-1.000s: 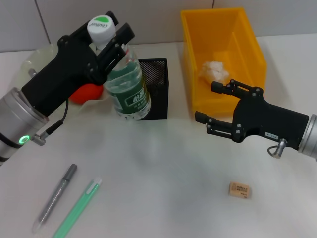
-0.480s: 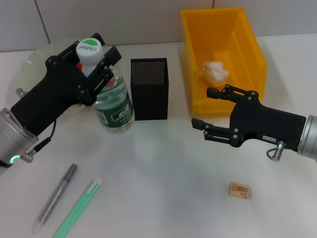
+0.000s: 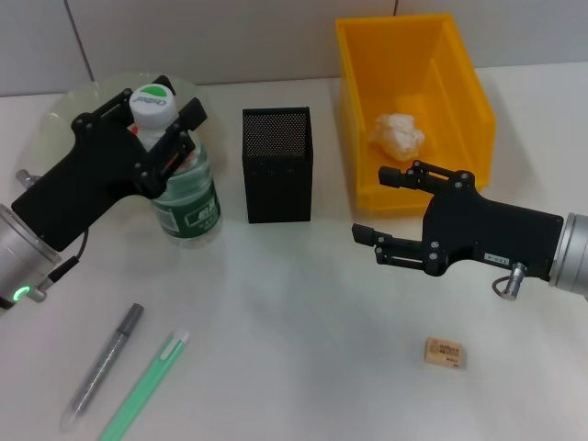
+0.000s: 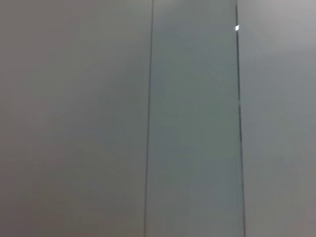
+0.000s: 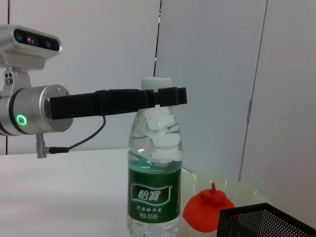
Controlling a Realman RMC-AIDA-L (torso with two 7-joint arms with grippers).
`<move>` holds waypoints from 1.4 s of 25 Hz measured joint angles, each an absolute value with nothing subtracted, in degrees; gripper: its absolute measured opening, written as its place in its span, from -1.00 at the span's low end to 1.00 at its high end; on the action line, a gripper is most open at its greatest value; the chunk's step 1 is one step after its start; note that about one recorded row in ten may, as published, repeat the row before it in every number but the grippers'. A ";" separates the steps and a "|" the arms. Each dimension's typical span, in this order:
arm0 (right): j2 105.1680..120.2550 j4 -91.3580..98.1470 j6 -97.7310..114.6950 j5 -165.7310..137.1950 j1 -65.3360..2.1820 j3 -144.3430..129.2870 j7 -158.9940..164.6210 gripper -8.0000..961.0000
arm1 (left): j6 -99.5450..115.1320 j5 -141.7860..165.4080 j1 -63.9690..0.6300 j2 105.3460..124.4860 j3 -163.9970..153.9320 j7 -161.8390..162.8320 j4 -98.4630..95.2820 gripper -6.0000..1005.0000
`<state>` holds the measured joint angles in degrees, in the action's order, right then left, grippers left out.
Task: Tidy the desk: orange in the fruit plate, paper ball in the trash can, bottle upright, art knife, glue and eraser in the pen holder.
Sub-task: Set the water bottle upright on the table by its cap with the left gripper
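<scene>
My left gripper (image 3: 156,124) is shut on the neck of the clear bottle (image 3: 186,197), just under its white cap. The bottle is upright left of the black mesh pen holder (image 3: 277,165), base above the desk (image 3: 294,303). The right wrist view shows the bottle (image 5: 154,173), the left gripper (image 5: 158,96) on it, and the orange (image 5: 209,210) in the pale-green fruit plate (image 5: 237,190). In the head view my arm hides the orange. The paper ball (image 3: 398,133) lies in the yellow trash can (image 3: 413,55). My right gripper (image 3: 371,204) is open and empty. The eraser (image 3: 445,352) lies front right.
A grey pen-shaped item (image 3: 106,366) and a green pen-shaped item (image 3: 142,388) lie side by side at the front left of the desk. The fruit plate's rim (image 3: 73,106) shows behind my left arm. The left wrist view shows only a blank wall.
My left gripper has carried the bottle left and down, away from the pen holder, and brought it from tilted to upright. My right gripper has drifted slightly left.
</scene>
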<state>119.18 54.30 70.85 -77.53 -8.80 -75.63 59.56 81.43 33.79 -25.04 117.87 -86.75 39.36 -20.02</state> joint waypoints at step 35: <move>119.18 55.37 70.12 -78.35 -9.67 -75.65 59.71 0.60 | 76.94 33.36 -21.38 117.79 -84.35 36.28 -20.04 -0.13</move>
<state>119.18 55.37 70.12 -78.35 -9.67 -75.65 59.71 76.94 33.36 -21.38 117.79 -84.35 36.28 -20.04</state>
